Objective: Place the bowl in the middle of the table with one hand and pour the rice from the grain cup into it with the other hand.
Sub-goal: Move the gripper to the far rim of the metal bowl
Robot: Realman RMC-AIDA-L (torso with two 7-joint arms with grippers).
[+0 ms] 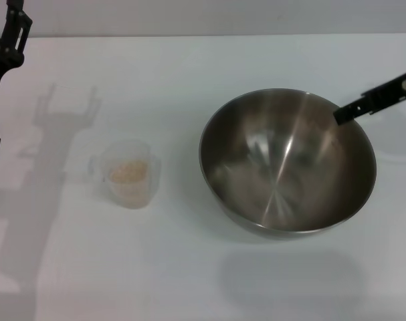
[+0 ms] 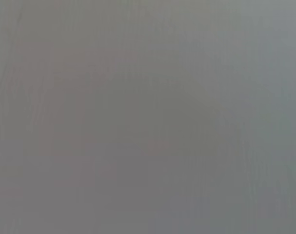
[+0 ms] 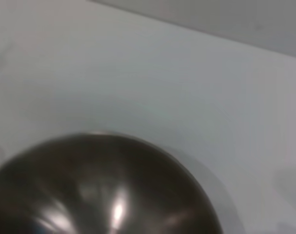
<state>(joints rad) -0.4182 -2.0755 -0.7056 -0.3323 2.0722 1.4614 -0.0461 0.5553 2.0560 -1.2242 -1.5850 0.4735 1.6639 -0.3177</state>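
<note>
- Nearest the robot, bare white bench (image 1: 189, 281).
- Mid-bench: grain cup (image 1: 129, 174) with rice (image 1: 128, 172) stands left; bowl (image 1: 287, 162) sits right of centre, empty, well apart from it.
- Right tool (image 1: 343, 115) is at the bowl's far right rim, open, not clamped on it.
- Far left, left tool (image 1: 15, 27) hangs raised; cup lies right of it, nearer this arm; its grip I cannot tell.

Grey wall strip (image 1: 223, 17) runs along the far edge of the head view. Same grey wall shows in right wrist view, a corner band.
</note>
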